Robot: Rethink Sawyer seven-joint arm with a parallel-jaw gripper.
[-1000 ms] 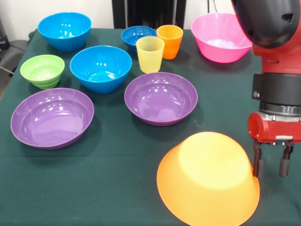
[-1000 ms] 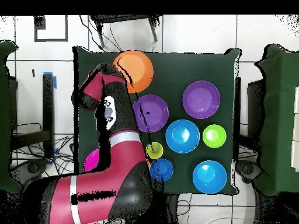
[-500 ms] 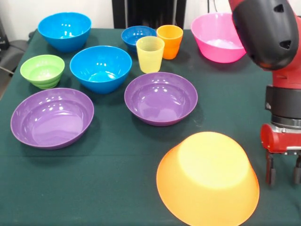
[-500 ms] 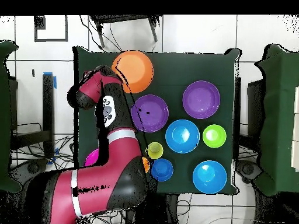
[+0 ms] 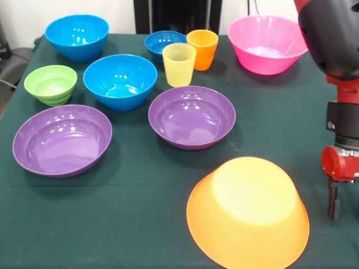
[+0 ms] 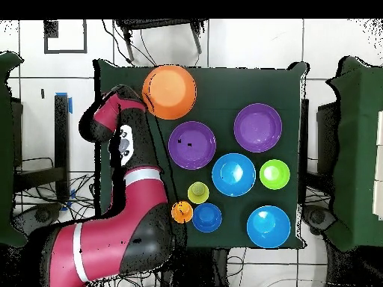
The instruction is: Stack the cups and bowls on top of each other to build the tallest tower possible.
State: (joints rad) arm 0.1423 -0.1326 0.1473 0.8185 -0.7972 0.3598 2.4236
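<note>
The wide yellow-orange bowl (image 5: 248, 213) (image 6: 170, 91) lies upside down near the front edge with nothing on it. To its right my gripper (image 5: 349, 216) hangs open and empty, low over the cloth and apart from the bowl; one finger (image 5: 334, 204) shows, the other is cut off by the picture's edge. Two purple bowls (image 5: 192, 116) (image 5: 61, 140), two bright blue bowls (image 5: 120, 81) (image 5: 77, 36), a small dark blue bowl (image 5: 164, 42), a green bowl (image 5: 50, 84) and a pink bowl (image 5: 266, 43) stand upright and apart. The yellow cup (image 5: 179, 64) and orange cup (image 5: 202, 49) stand side by side.
A dark green cloth covers the table (image 5: 140, 213). In the overhead view the red arm (image 6: 120, 127) reaches along the table's left side and hides the gripper and the pink bowl. Chairs and cables lie around the table.
The arm has moved sideways away from the yellow-orange bowl, toward the front view's right edge, so one finger has left the picture. Nothing on the table has moved.
</note>
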